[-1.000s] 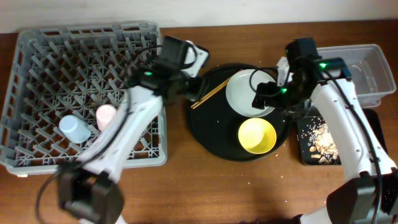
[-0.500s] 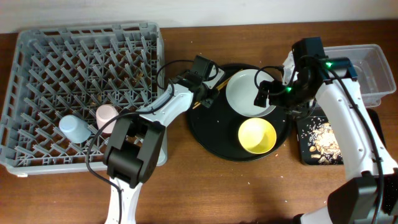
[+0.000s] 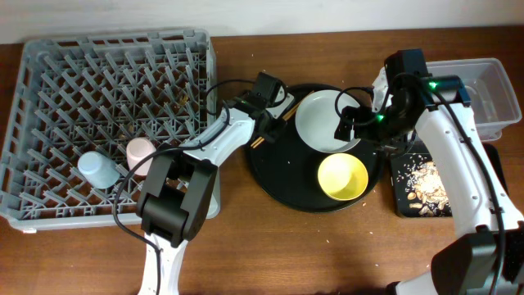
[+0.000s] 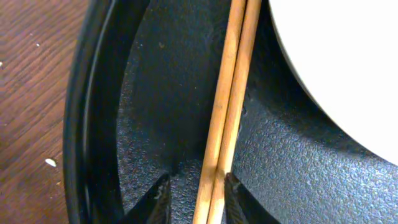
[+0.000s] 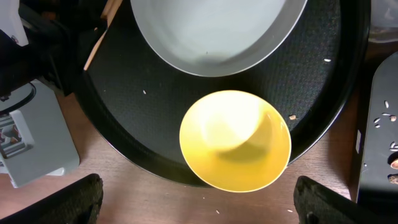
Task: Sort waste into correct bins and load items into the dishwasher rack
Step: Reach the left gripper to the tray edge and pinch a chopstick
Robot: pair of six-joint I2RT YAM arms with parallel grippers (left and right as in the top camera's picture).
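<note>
A pair of wooden chopsticks [image 3: 257,141] lies at the left inside edge of the round black tray [image 3: 278,176]. My left gripper [image 3: 268,124] is low over them. In the left wrist view the chopsticks [image 4: 227,106] run between its open fingers [image 4: 160,200]; the right finger touches them and the left stands apart. The pale grey plate [image 3: 321,121] and yellow bowl [image 3: 341,177] sit on the round tray. My right gripper [image 3: 354,124] hovers wide open and empty above the bowl [image 5: 235,140] and plate [image 5: 211,31]. Pink [image 3: 139,150] and blue [image 3: 97,170] cups sit in the rack [image 3: 49,74].
The clear tub [image 3: 485,92] stands at the far right. The shallow black tray [image 3: 408,203] in front of it holds beige food scraps [image 3: 424,182]. A few crumbs lie on the wooden table and on the round tray. No crumpled paper or wrapper shows clearly.
My left gripper has moved right from the rack's corner down onto the chopsticks in the round tray. The right arm has barely shifted.
</note>
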